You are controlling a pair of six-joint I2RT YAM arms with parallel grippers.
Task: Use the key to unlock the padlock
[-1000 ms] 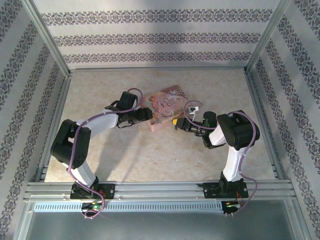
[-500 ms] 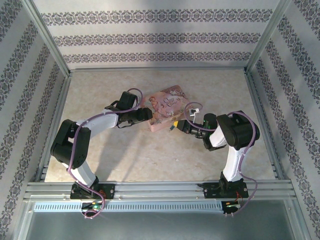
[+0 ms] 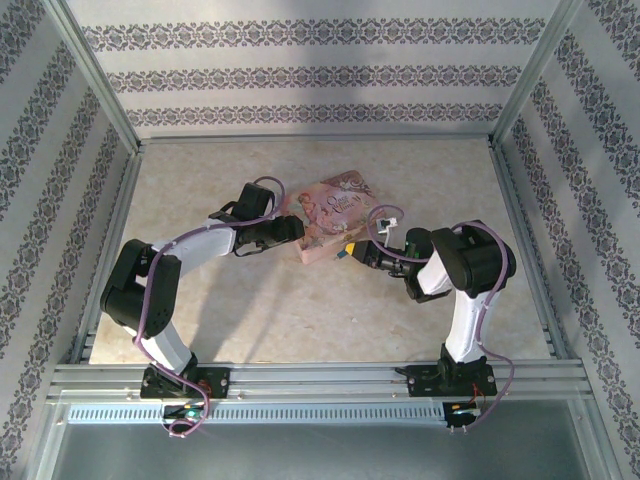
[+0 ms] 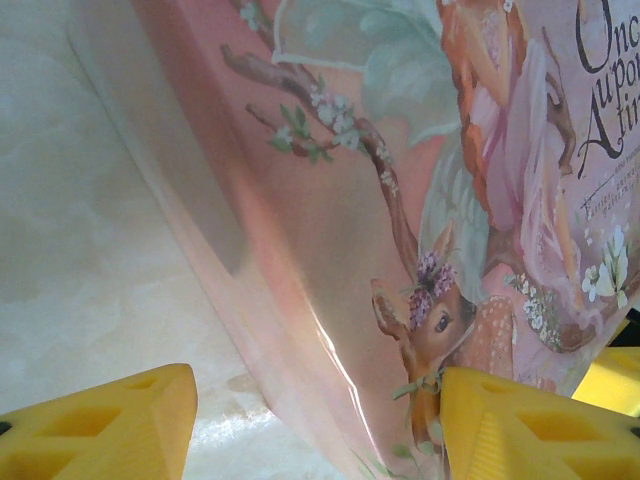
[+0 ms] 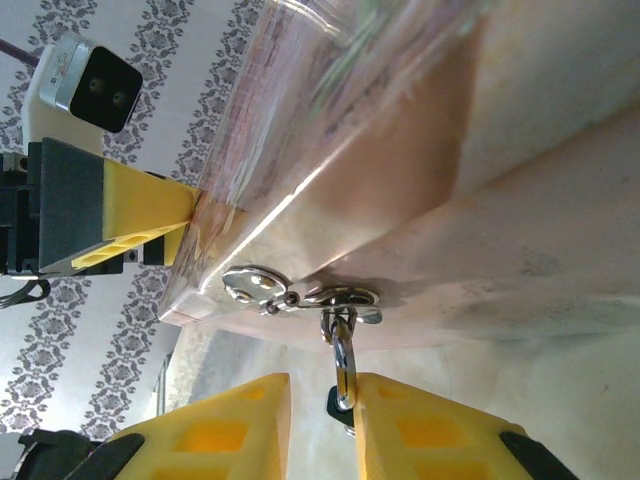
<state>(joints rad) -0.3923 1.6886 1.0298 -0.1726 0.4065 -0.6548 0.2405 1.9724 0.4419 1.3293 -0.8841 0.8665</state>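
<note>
Since 1 s ago: right gripper (image 3: 350, 250) has crept a bit left toward the pink tin (image 3: 335, 212), and the right elbow has shifted slightly. Left arm + tin look unchanged.

Right wrist view: the padlock (image 5: 343, 365) hangs from a small ring (image 5: 345, 298) at the tin's silvery clasp (image 5: 255, 283), on the tin's near-right edge. Its pale shackle sits btwn the right gripper's yellow fingers (image 5: 430, 430), which are nearly together. It touches one finger and there's a sliver of gap on the other side, so can't tell if it's actually pinched. The dark body just peeks out below the shackle.

Left gripper (image 4: 318, 390): jaws apart, straddling the tin's left corner. One finger is against the tin, the other is clear of it over the table (image 4: 80, 200). Reads as bracing, not clamping.

Progress, my est.: early-to-mid. Tin is steadied and the padlock reached, but the shackle still looks hooked through the ring, i.e. locked. Can't tell if the key is at the keyhole, since that part is hidden btwn the fingers. Left to do: seat the key, turn it, free the shackle.
</note>
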